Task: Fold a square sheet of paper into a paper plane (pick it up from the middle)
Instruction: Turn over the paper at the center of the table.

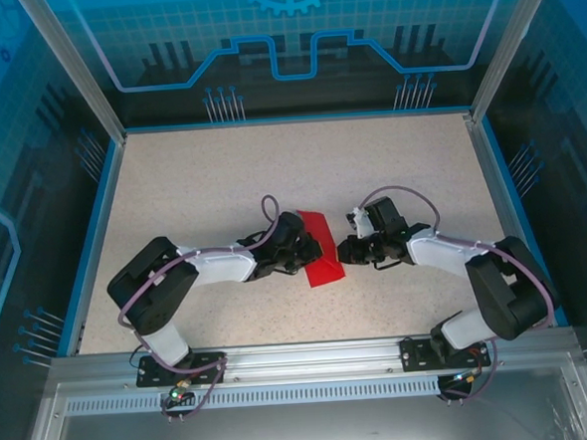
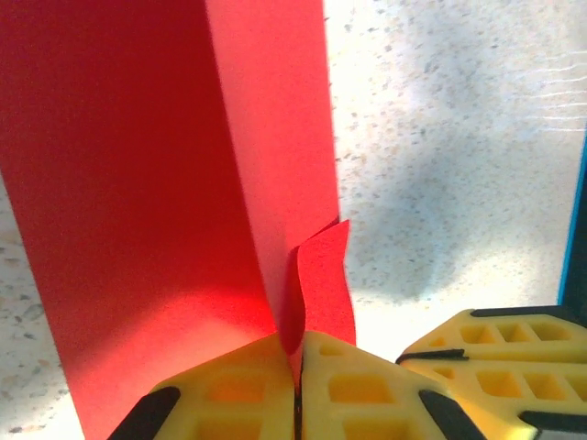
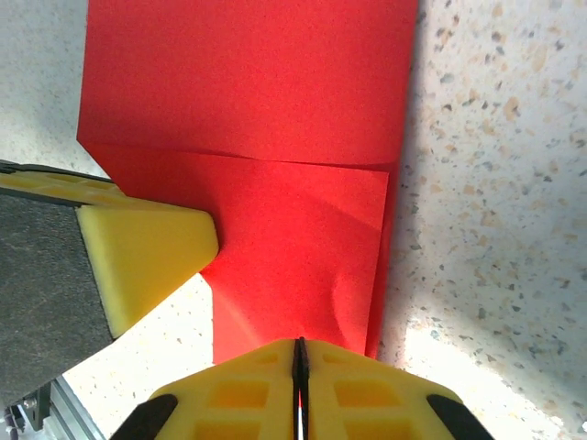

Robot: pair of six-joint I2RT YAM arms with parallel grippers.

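Early folding, plane far from finished

The red sheet of paper lies mid-bench between the two arms. It is creased and doubled over along one side, with part of it standing up, but there is no pointed nose or centre crease yet, so I judge most folds are left to do. The left pincer is clamped on a curled edge of the sheet. The right pincer has its jaws slightly open at the opposite edge, and I cannot tell whether it grips the paper
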